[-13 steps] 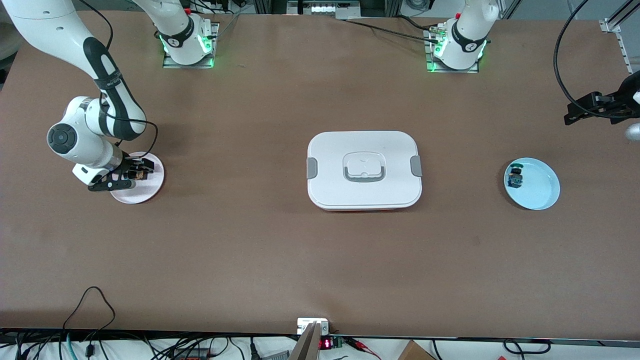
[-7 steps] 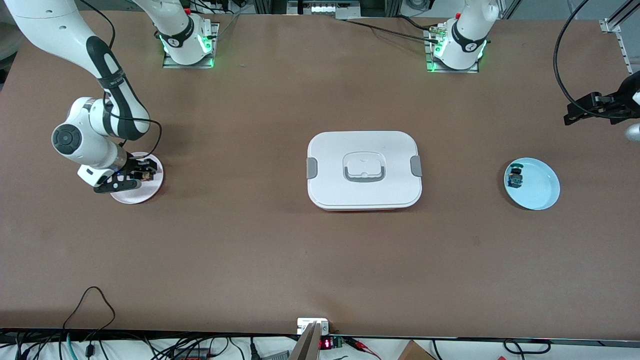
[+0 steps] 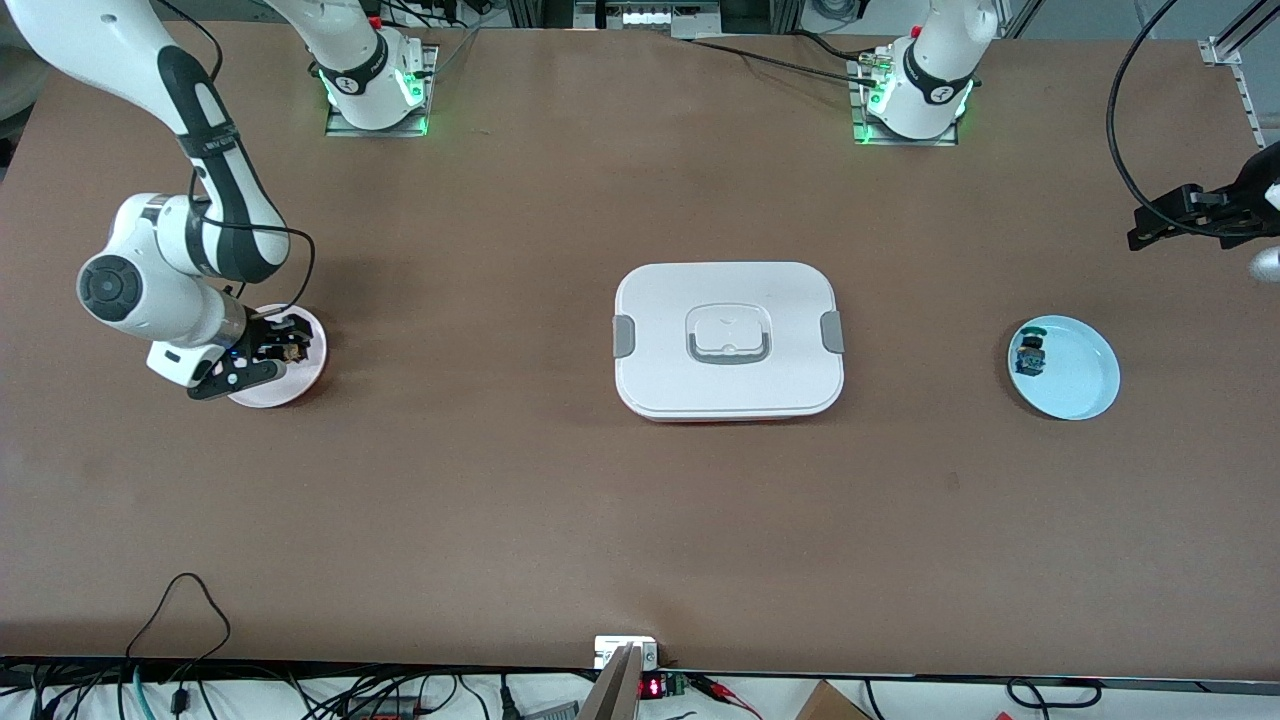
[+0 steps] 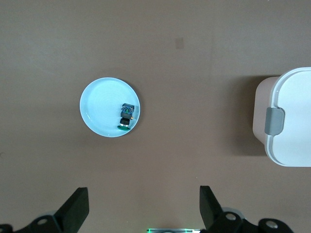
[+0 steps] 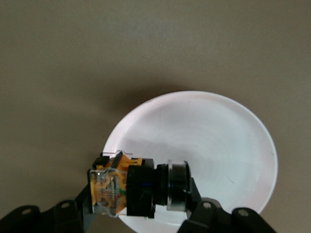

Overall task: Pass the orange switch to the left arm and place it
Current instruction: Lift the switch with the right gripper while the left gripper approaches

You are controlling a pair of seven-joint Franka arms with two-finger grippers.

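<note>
Near the tabletop [image 3: 560, 500] edge at the right arm's end, the right pincer [image 3: 285, 348] pinches the orange switch [image 3: 290, 350] just above a white plate [image 3: 300, 385]. The white box [image 3: 728, 340] sits at the tabletop's center, lid clipped on. A blue-and-teal switch [image 3: 1030, 356] lies in a pale blue plate [image 3: 1075, 380] toward the left arm's end, with the left pincer [image 3: 1160, 222] spread wide high over that end.

A matt brown table [image 3: 500, 480] is seen. Smooth white plastic forms the box [image 3: 729, 340]; between the fingers, the orange switch [image 5: 136, 188] shows glossy translucent plastic.
</note>
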